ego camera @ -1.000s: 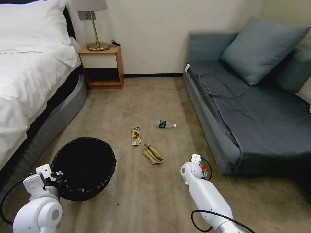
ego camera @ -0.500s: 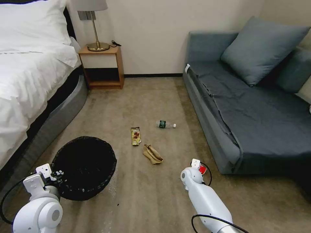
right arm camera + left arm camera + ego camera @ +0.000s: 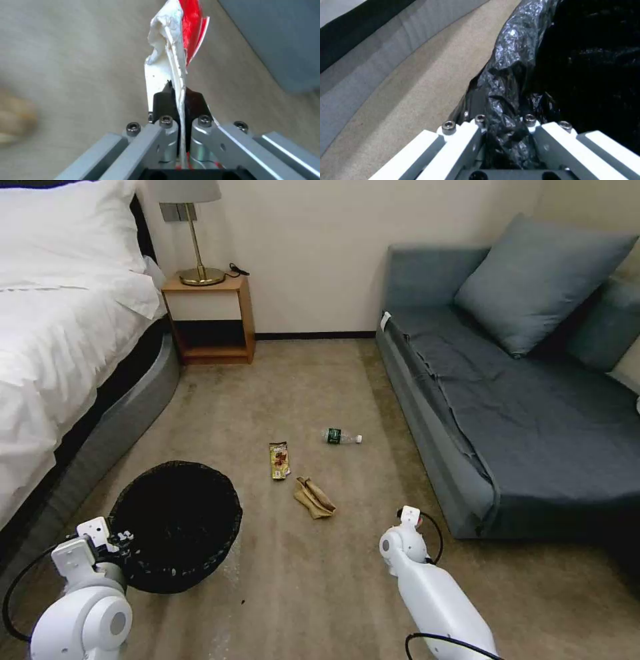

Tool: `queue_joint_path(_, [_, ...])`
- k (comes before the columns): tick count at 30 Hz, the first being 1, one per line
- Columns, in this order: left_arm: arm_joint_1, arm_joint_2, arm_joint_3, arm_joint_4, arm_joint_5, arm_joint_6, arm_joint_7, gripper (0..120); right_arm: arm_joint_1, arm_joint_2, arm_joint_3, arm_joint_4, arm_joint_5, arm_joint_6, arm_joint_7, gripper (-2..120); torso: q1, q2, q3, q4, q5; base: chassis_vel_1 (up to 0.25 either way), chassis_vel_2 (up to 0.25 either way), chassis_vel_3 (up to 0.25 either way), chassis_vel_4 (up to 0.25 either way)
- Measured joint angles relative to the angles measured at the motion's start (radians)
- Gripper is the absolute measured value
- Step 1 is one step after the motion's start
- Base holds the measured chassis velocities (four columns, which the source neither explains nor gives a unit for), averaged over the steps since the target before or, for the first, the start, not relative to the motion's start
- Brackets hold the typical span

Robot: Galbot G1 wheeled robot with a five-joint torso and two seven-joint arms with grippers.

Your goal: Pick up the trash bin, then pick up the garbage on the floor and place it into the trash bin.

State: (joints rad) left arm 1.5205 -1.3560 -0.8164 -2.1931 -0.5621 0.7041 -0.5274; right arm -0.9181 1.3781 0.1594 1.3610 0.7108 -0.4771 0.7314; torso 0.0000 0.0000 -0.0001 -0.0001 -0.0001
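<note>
Overhead, I log the trash bin [image 3: 175, 525] held off the floor [image 3: 300, 380] beside the bed [image 3: 60, 347]; wrapper [image 3: 279, 460], paper [image 3: 314, 497] and bottle [image 3: 341, 436] lie mid-carpet. Left wrist: left gripper [image 3: 505, 127] fingers clamp the bin's bag rim. Right wrist: right gripper [image 3: 178, 101] fingers pinch the red packet [image 3: 180, 42].

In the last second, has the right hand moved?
Yes. The right hand, shut on the red snack packet, has drawn back toward the robot and slightly right, away from the crumpled tan paper.

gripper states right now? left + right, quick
Left gripper: closed on the rim of the trash bin, pinching its black bag.
Right gripper: closed on the red snack packet, held above the floor.
</note>
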Motion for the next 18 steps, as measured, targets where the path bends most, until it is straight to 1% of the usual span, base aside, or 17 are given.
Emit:
queue_joint_path(1, [-0.002, 0.0, 0.002, 0.005, 0.005, 0.0, -0.001, 3, -0.015, -0.022, -0.025, 0.103, 0.039, 0.018, -0.022, 0, 0.0, 0.0, 0.0, 0.0, 0.0001, 0.0, 0.0, 0.0, 0.0])
queue_joint_path(2, [-0.002, 0.0, 0.002, 0.005, 0.005, 0.0, -0.001, 3, -0.015, -0.022, -0.025, 0.103, 0.039, 0.018, -0.022, 0, 0.0, 0.0, 0.0, 0.0, 0.0001, 0.0, 0.0, 0.0, 0.0])
queue_joint_path(3, [-0.002, 0.0, 0.005, 0.007, 0.007, 0.0, -0.001, 3, -0.021, -0.033, -0.041, 0.169, 0.064, 0.035, -0.039, 0, 0.0, 0.0, 0.0, 0.0, 0.0003, 0.0, 0.0, 0.0, 0.0])
queue_joint_path(6, [-0.004, 0.0, 0.01, 0.009, 0.011, 0.0, 0.0, 3, -0.038, -0.069, -0.088, 0.375, 0.126, 0.096, -0.143, 0, 0.0, 0.0, 0.0, 0.0001, 0.0, 0.0, 0.0, 0.0, 0.0])
queue_joint_path(7, [-0.004, 0.0, 0.01, 0.009, 0.011, 0.0, 0.0, 3, -0.038, -0.069, -0.088, 0.375, 0.126, 0.096, -0.143, 0, 0.0, 0.0, 0.0, 0.0001, 0.0, 0.0, 0.0, 0.0, 0.0])
queue_joint_path(9, [-0.006, 0.0, 0.013, 0.01, 0.013, 0.001, -0.001, 3, -0.038, -0.096, -0.135, 0.521, 0.212, 0.121, -0.201, 0, 0.0, 0.0, 0.0, 0.0, -0.0001, 0.0, 0.0, 0.0, 0.0])
queue_joint_path(10, [-0.007, 0.001, 0.014, 0.01, 0.014, 0.001, -0.001, 3, -0.035, -0.103, -0.153, 0.559, 0.241, 0.128, -0.215, 0, 0.0, 0.0, 0.0, 0.0, 0.0, 0.0, 0.0, 0.0, 0.0])
queue_joint_path(11, [-0.007, 0.001, 0.014, 0.01, 0.014, 0.001, -0.001, 3, -0.035, -0.103, -0.153, 0.559, 0.241, 0.128, -0.215, 0, 0.0, 0.0, 0.0, 0.0, 0.0, 0.0, 0.0, 0.0, 0.0])
queue_joint_path(14, [-0.011, 0.001, 0.02, 0.01, 0.018, 0.003, -0.001, 3, -0.01, -0.117, -0.235, 0.688, 0.344, 0.154, -0.261, 0, 0.0, 0.0, 0.0, 0.0001, 0.0, 0.0, 0.0, 0.0, 0.0])
queue_joint_path(15, [-0.011, 0.001, 0.02, 0.01, 0.018, 0.003, -0.001, 3, -0.01, -0.117, -0.235, 0.688, 0.344, 0.154, -0.261, 0, 0.0, 0.0, 0.0, 0.0001, 0.0, 0.0, 0.0, 0.0, 0.0])
queue_joint_path(18, [-0.015, 0.0, 0.029, 0.011, 0.021, 0.006, -0.001, 3, 0.011, -0.115, -0.348, 0.694, 0.356, 0.211, -0.333, 0, 0.0, 0.0, 0.0, 0.0001, 0.0, 0.0, 0.0, 0.0, 0.0])
